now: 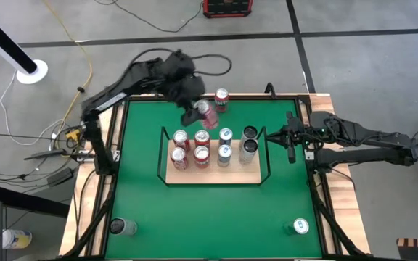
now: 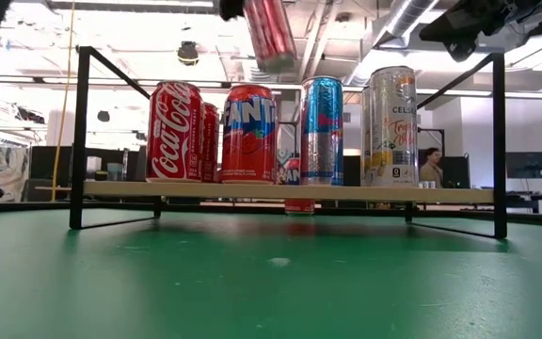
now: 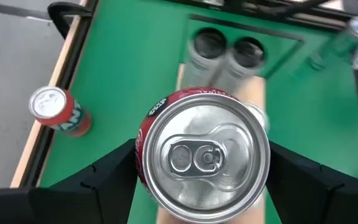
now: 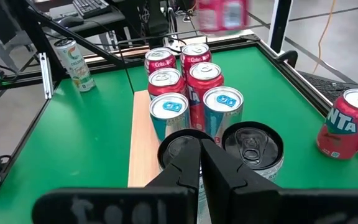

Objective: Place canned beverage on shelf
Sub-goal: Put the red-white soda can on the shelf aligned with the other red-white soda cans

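Table (image 1: 136, 196): green top, light wooden edges. Shelf (image 1: 212, 176): pale wood board, thin black wire rails. On it: red Coca-Cola can (image 2: 174, 131) with white script; red Fanta can (image 2: 248, 133), blue-and-white lettering; blue-and-silver can (image 2: 321, 131); white Celsius can (image 2: 392, 125). Held can (image 3: 204, 152): red body, silver top.

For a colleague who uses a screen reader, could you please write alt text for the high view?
Seen from above, the left gripper holds a red can over the back edge of the shelf, a wooden board already carrying eight cans on the green table. The right gripper waits shut beside the shelf's right rail; three more cans stand loose on the table.
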Tool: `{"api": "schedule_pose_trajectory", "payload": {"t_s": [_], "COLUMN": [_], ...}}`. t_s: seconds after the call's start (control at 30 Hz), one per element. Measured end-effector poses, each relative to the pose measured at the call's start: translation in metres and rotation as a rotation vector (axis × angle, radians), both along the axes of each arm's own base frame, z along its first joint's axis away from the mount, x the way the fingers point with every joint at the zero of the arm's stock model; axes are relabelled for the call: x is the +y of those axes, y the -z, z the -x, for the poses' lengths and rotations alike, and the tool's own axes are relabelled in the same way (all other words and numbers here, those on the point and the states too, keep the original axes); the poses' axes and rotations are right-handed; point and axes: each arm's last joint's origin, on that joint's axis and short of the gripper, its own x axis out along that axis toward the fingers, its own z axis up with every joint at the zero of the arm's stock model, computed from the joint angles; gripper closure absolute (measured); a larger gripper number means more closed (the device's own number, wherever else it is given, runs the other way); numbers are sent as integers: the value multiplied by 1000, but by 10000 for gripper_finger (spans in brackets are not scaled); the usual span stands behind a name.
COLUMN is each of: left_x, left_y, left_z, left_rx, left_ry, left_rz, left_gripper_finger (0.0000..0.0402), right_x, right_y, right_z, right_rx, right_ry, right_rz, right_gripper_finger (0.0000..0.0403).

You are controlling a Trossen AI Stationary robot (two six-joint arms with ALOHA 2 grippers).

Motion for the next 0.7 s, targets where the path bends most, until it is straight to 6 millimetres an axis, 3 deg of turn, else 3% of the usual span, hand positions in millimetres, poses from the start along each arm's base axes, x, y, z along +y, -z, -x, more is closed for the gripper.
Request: {"api": "schedule_pose_trajectory", "payload": {"t_s": [0.13,0.27,0.47,0.7], "left_x": [-50,-98,-152,-173], "left_y": [-10,-2,45,109], "left_z": [14,27,38,55], "left_rx": [-26,-25,-9,128], "left_ry": [114,257,309,259], "left_rz": [-25,-20,-21,-25], "left_gripper_finger": [124,124,124,124], "right_x": [0,0,-1,-1], "right_y": [0,0,0,0], "right_z": [0,0,0,0], "right_rx": [-1,-2,-6,-15], "right_ry": [5,10,54,79], "right_rz": [-16,-27,-78,-128], "right_gripper_finger": [361,361,361,361]}}
